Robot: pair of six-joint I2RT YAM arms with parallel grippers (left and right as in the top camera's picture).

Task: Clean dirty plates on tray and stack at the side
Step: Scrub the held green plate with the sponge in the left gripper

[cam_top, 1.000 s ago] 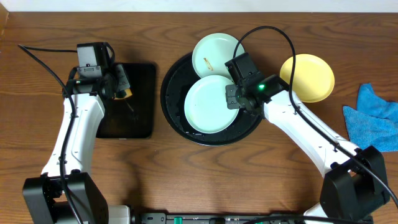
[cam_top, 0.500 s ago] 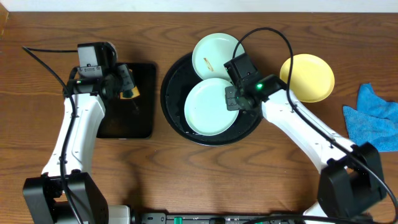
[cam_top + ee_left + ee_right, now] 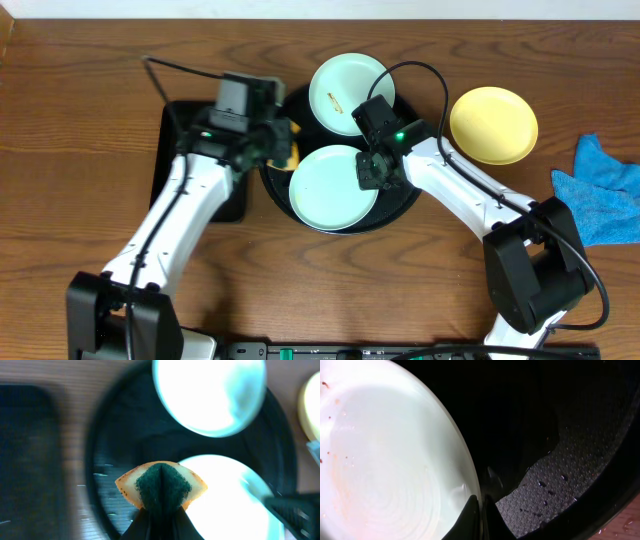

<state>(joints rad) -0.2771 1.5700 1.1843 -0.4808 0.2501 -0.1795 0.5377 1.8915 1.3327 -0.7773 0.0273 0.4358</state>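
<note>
A mint-blue plate (image 3: 330, 187) lies in the round black tray (image 3: 395, 212). My right gripper (image 3: 368, 170) is shut on its right rim; the right wrist view shows the plate (image 3: 385, 455) with small brownish specks and the jaws (image 3: 480, 510) pinching its edge. A second mint-blue plate (image 3: 345, 83) with a brown smear rests on the tray's far rim. The yellow plate (image 3: 493, 124) lies on the table to the right. My left gripper (image 3: 283, 150) is shut on a yellow-and-green sponge (image 3: 161, 485), held over the tray's left part beside the held plate (image 3: 227, 495).
A rectangular black tray (image 3: 170, 140) lies to the left, partly under my left arm. A blue cloth (image 3: 605, 190) lies at the right edge. The black tray's floor is wet (image 3: 555, 485).
My left arm has swung right from the rectangular tray to the round tray, carrying the sponge. My right gripper has lowered the held plate.
</note>
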